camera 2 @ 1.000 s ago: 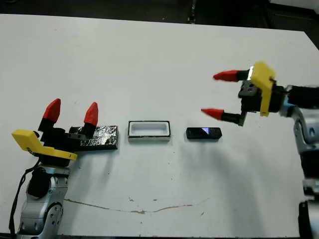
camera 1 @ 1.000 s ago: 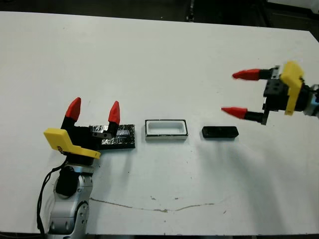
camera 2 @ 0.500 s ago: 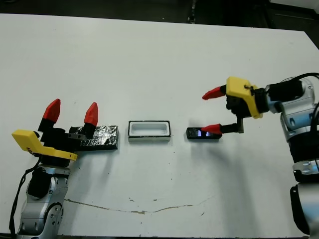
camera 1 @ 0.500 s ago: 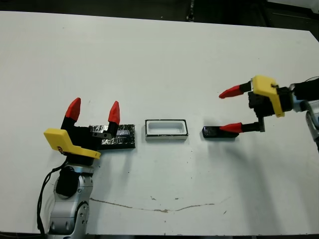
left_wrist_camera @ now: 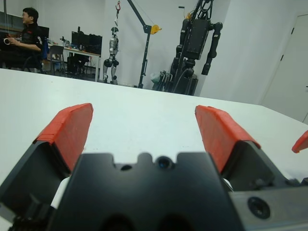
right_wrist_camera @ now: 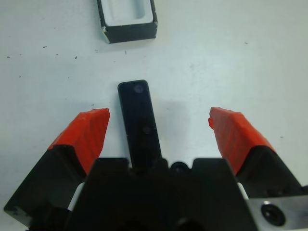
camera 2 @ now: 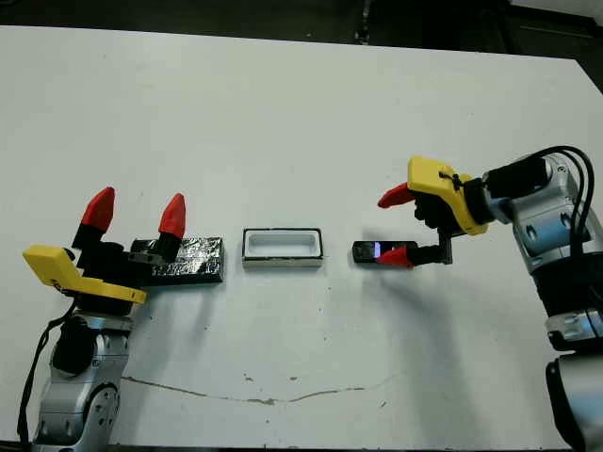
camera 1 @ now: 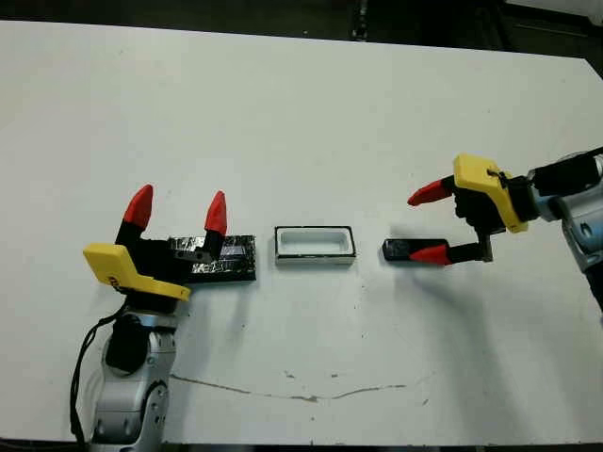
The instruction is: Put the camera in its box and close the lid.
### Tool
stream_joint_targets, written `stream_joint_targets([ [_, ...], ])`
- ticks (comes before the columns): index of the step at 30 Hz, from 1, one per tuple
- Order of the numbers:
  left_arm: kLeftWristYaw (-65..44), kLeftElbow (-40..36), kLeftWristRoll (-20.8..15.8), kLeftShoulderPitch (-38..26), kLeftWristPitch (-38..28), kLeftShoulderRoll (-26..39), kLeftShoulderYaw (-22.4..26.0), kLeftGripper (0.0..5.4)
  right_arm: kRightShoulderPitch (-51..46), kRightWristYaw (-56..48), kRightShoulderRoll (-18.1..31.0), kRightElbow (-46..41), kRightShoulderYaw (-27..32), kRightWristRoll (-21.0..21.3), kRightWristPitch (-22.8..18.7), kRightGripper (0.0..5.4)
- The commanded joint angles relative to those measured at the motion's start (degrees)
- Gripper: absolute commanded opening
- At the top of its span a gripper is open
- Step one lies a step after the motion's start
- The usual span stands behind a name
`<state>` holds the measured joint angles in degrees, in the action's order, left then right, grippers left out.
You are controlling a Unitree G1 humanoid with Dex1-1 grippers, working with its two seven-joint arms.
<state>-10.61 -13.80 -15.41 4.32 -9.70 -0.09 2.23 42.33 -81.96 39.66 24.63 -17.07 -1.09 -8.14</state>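
Right gripper (camera 1: 429,223) has come down from up-right to straddle the camera (right_wrist_camera: 139,122), fingers spread, nothing clamped. I see its long axis pointing toward its box (camera 1: 315,245); lid (camera 1: 226,259) by idle, open left gripper (camera 1: 177,210).

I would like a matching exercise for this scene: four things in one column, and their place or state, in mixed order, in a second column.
Things:
1. camera
2. box
3. lid
4. right gripper

Places or states:
A. lies partly behind the left gripper, left of the other items
B. open, fingers on either side of a slim black block
C. empty white inside, in the middle of the row
D. flat on the table, right of the tray

Pairs: 1-D, 2-C, 3-A, 4-B
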Motion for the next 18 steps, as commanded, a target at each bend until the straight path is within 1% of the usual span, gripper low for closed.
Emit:
stream_joint_targets([
  [1,0.0,0.0,0.3,0.7,0.3,0.3,0.1,5.4,-1.6,-0.3,-0.4,0.5,-0.3,-0.1,0.6,5.39],
  [4,0.1,-0.1,0.3,0.6,0.4,0.3,0.1,5.4,-2.1,-0.5,-0.8,1.6,-0.1,-0.6,2.1,5.39],
  [7,0.1,-0.4,0.2,0.7,0.9,0.4,0.1,5.4,-2.7,0.2,-0.9,0.9,-0.2,-0.3,0.8,5.39],
  [12,-0.3,-0.1,-0.2,0.7,0.5,0.3,0.1,5.4,-4.2,1.6,-1.1,-0.1,0.1,0.0,1.6,5.39],
  [16,-0.1,-0.2,-0.3,0.8,0.8,0.3,0.2,5.4,-4.8,2.4,-1.1,-0.8,-0.2,0.3,0.3,4.98],
  [18,0.0,-0.2,0.0,0.8,0.7,0.3,0.1,5.4,-5.0,2.4,-1.4,-0.5,0.0,-0.1,0.8,4.65],
])
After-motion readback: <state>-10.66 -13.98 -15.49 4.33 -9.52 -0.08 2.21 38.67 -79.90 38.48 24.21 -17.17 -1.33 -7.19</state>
